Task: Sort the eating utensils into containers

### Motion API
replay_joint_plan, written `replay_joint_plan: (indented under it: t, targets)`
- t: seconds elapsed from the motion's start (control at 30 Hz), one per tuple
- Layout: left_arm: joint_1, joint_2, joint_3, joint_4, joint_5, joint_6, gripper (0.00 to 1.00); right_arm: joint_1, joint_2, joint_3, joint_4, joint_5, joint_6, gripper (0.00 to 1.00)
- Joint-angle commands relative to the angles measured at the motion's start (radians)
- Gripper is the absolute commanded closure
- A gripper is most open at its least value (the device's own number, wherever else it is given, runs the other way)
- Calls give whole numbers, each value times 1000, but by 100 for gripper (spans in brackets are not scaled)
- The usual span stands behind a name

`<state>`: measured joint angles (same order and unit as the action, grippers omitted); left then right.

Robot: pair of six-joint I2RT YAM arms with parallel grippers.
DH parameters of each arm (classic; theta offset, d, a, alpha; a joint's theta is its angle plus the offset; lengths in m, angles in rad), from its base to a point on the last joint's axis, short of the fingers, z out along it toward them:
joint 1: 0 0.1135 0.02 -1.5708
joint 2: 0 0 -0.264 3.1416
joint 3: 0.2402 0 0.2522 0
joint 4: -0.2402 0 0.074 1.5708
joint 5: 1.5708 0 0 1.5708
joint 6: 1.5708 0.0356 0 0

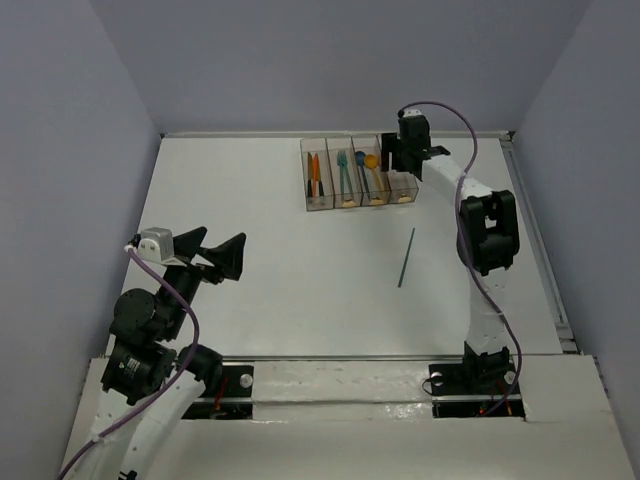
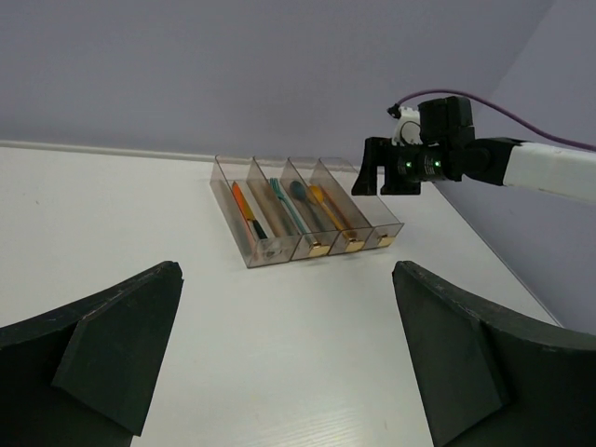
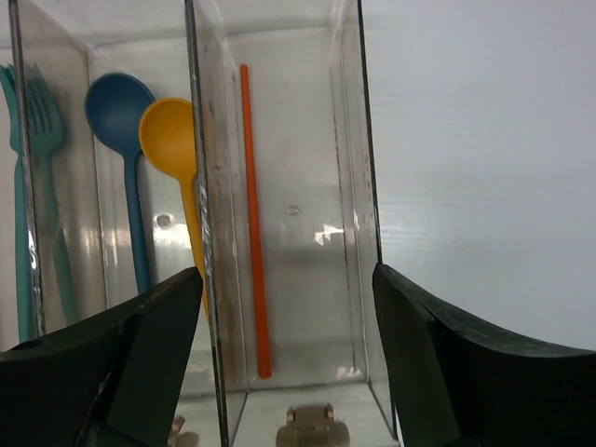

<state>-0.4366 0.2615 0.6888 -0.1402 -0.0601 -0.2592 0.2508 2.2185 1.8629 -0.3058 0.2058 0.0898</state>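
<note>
Orange stick (image 3: 253,223) in bin (image 3: 359,140) below right gripper (image 3: 287,279)

Containers (image 3: 358,186) were clear smoky plastic, glossy. Spoons (image 3: 119,107) were smooth plastic. Worktop (image 3: 484,186) was matt, faintly lined. Fingers (image 3: 447,372) of right end effector (image 3: 284,298) were matt plastic.

Four clear bins (image 1: 305,175) are being occupied, left to right, by orange utensils (image 1: 314,175), teal forks (image 1: 344,172), two spoons (image 3: 168,135), an orange stick (image 3: 253,223); a teal stick (image 1: 406,257) is lying on the table (image 1: 250,250).
</note>
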Motion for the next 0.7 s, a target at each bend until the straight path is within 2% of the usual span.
replay_joint_plan:
  t: [0.0,0.03,0.1,0.13,0.23,0.37,0.57,0.67]
  targets:
    - [7,5,37,42,11,12,1,-8,-242,-135,98,23,79,20]
    - [7,-2,37,40,9,12,1,-8,-291,-262,128,20,126,20]
    - [7,-8,37,40,11,12,1,-8,-399,-411,184,27,184,19]
    - [7,-13,35,42,13,12,1,1,-507,-567,233,43,258,19]
    - [7,-22,35,44,19,11,1,14,-680,-834,264,66,373,18]
    - [7,-31,34,44,23,11,1,41,-783,-1039,223,75,453,19]
    - [-2,-51,34,42,22,9,1,186,-768,-1119,128,177,527,27]
    - [-2,-53,32,42,20,9,1,209,-729,-1114,103,217,562,31]
